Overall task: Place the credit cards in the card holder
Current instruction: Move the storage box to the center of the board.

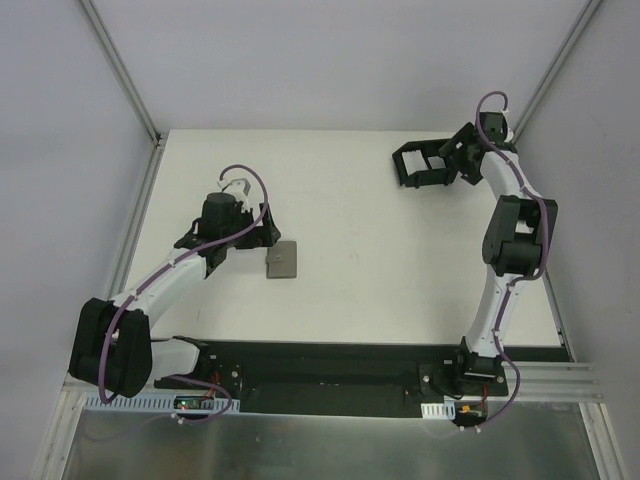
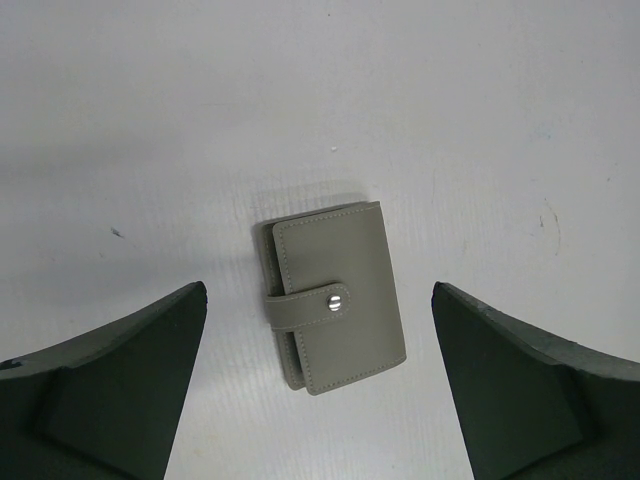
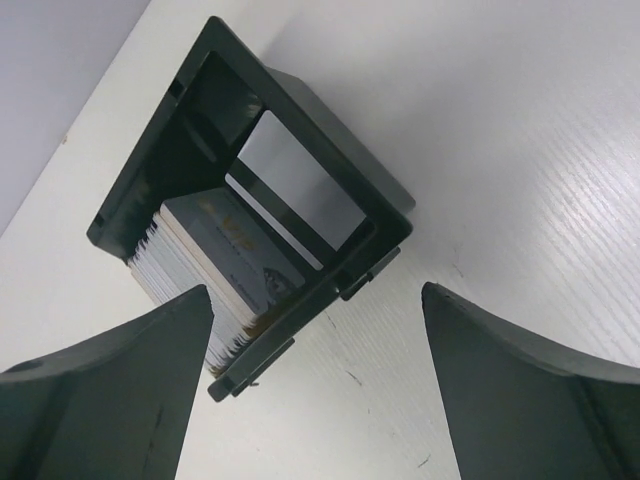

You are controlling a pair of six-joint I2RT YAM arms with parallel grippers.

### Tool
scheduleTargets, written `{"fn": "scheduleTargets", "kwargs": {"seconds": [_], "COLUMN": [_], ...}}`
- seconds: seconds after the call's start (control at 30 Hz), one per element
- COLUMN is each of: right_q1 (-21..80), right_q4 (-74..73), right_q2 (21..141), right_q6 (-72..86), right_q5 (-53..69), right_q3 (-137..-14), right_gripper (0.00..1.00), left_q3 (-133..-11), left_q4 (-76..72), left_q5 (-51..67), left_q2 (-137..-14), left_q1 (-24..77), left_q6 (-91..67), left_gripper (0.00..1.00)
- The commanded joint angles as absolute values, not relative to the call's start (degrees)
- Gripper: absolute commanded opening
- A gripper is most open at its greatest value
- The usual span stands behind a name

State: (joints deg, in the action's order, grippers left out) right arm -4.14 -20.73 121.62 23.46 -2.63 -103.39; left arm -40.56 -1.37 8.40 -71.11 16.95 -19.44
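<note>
While the left arm hangs over the middle-left of the white tabletop [image 1: 400, 270], its gripper [image 2: 318, 284] is spread wide, both dark fingers [image 2: 120, 380] released and holding nothing

The card holder [image 2: 335, 300] is a small grey wallet lying flat on the tabletop. It is folded shut, with its tab crossing the front and fastened by a round metal snap [image 2: 337, 299]. In the left wrist view it sits between the two fingers and a bit ahead of them, touching neither. From the top camera it lies just to the right of the left gripper, turned slightly askew

The right arm reaches to the far right part of the tabletop. The right gripper [image 3: 316, 287] is also wide apart, its fingers [image 3: 520, 380] released with nothing between them. It points at a black plastic tray [image 3: 330, 130] that sits on the tabletop near the far right edge

The credit cards [image 3: 230, 265] stand on edge inside the tray as a packed stack with pale edges showing. The facing card is dark grey with some print that is too small to read. Beside the stack the tabletop shows through the tray's open bottom, crossed by a dark bar of the tray. All visible cards are in the tray, well apart from the card holder; cannot tell whether the closed card holder has any inside
</note>
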Motion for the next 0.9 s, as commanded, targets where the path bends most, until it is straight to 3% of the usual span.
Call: {"fn": "scheduleTargets", "kwargs": {"seconds": [0.0, 0.87], "right_q1": [-4.3, -2.4], "right_q4": [-22.4, -22.0], "right_q2": [124.2, 127.8], "right_q6": [24.4, 20.5], "right_q5": [-3.3, -0.6], "right_q3": [-106.5, -107.8], "right_gripper": [0.88, 0.77], "left_q3": [-39.9, -38.2], "left_q4": [-2.6, -2.9], "left_q5": [7.0, 4.6], "left_q2": [-68.6, -66.5], "left_q1": [17.4, 17.3], "left_q6": [-18.0, -17.3], "left_gripper": [0.94, 0.95]}}
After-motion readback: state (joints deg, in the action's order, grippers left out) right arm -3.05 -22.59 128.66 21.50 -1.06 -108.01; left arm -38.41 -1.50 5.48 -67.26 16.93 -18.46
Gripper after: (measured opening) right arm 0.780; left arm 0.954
